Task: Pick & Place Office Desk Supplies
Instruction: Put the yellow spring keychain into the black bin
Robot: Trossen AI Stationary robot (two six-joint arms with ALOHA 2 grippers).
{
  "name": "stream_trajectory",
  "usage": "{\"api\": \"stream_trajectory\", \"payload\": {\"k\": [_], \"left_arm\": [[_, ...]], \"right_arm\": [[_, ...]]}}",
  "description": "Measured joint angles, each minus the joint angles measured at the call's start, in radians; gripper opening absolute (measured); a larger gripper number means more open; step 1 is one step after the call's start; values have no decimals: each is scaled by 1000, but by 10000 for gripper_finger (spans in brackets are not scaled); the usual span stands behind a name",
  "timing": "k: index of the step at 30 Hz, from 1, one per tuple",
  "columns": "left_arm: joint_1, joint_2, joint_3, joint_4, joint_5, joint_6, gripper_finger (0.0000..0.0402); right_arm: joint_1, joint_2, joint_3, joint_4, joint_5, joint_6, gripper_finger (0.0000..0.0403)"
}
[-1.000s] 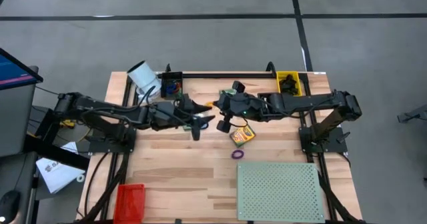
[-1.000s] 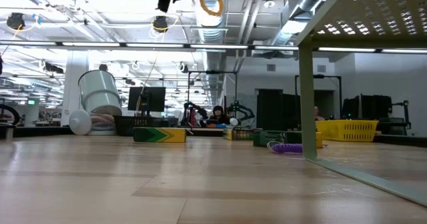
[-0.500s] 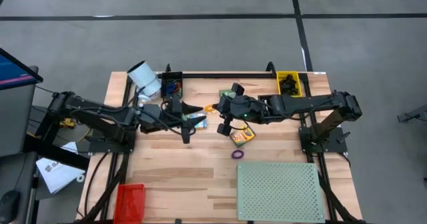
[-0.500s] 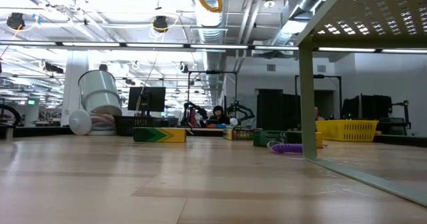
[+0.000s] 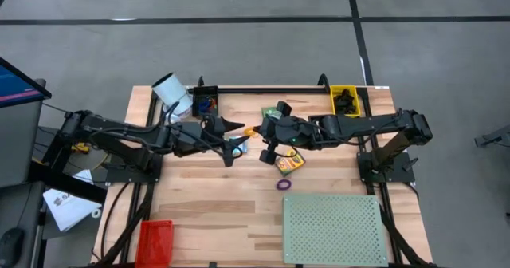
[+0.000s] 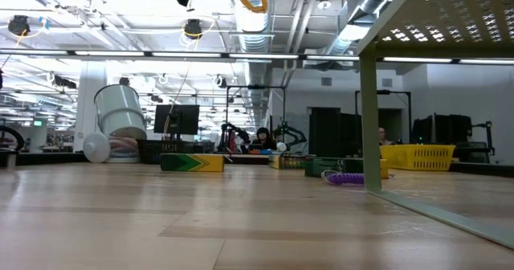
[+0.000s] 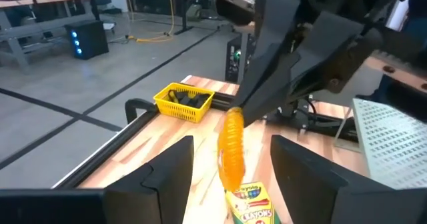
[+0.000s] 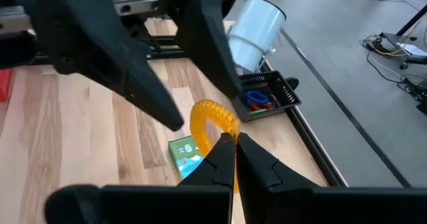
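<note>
Your wrist views showed the grip: the right gripper (image 8: 230, 144) was clamped shut on the orange ring (image 8: 212, 121), held up between the spread, empty fingers of the left gripper (image 7: 230, 154), with the crayon box (image 7: 252, 203) just below them

The wooden counter (image 5: 215, 212) stands on a grey floor (image 5: 239, 45) crossed by dark lines; a monitor (image 5: 16, 84) sits off the counter's left edge, with white papers (image 5: 68, 204) on the floor just beside its stand; beyond the counter's far edge the low view opens onto a large workshop hall; rows of bright ceiling lights (image 6: 104, 53) run above the counter, among silver ducts (image 6: 377, 1) and hanging cables; dark screens and racks (image 6: 329, 133) stand well behind the counter; a seated person (image 6: 261, 137) shows far off.
</note>
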Motion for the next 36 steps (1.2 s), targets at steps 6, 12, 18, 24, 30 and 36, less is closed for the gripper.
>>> {"api": "stream_trajectory", "payload": {"k": [6,12,18,24,30,36], "left_arm": [[0,6,0,0,16,-4,161],[0,6,0,-3,15,-7,119],[0,14,0,-7,15,-7,76],[0,26,0,-4,14,-18,27],[7,25,0,-3,-3,-40,9],[7,25,0,-2,-5,-60,5]], "right_arm": [[0,0,0,1,1,3,0],[0,0,0,1,1,3,0],[0,0,0,1,1,3,0],[0,0,0,1,3,3,0],[0,0,0,1,5,5,0],[0,0,0,2,2,14,16]]}}
